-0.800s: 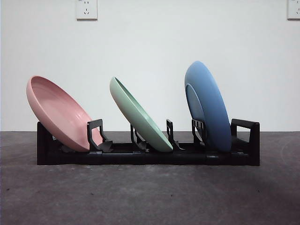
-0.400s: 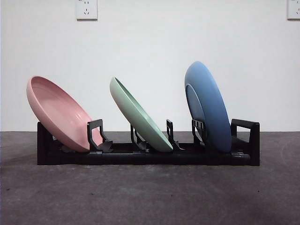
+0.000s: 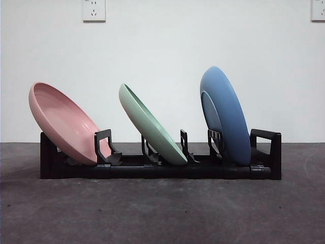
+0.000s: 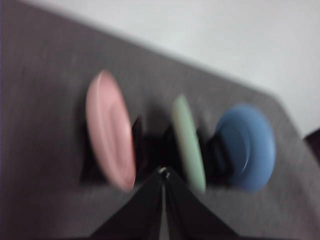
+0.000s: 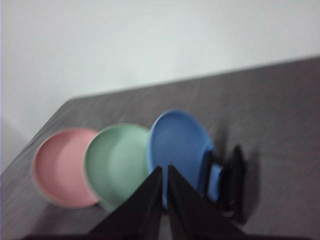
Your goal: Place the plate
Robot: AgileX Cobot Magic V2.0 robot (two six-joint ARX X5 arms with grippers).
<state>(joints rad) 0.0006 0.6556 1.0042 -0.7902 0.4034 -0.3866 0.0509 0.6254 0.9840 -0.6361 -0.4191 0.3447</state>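
Plates, three, all seated in the black rack (image 3: 264,173) on the dark table (image 3: 152,213): pink plate (image 3: 63,124) at one end, green plate (image 3: 152,127) in the middle slot, blue plate (image 3: 226,114) at the other end. Pink and green lean steeply the same way; blue stands closest to upright. Left gripper (image 4: 163,172) and right gripper (image 5: 164,170): jaws pressed together, empty, both raised well clear of the rack. Right arm looks nearer the blue end, left arm the pink-green gap. Placement not yet complete.
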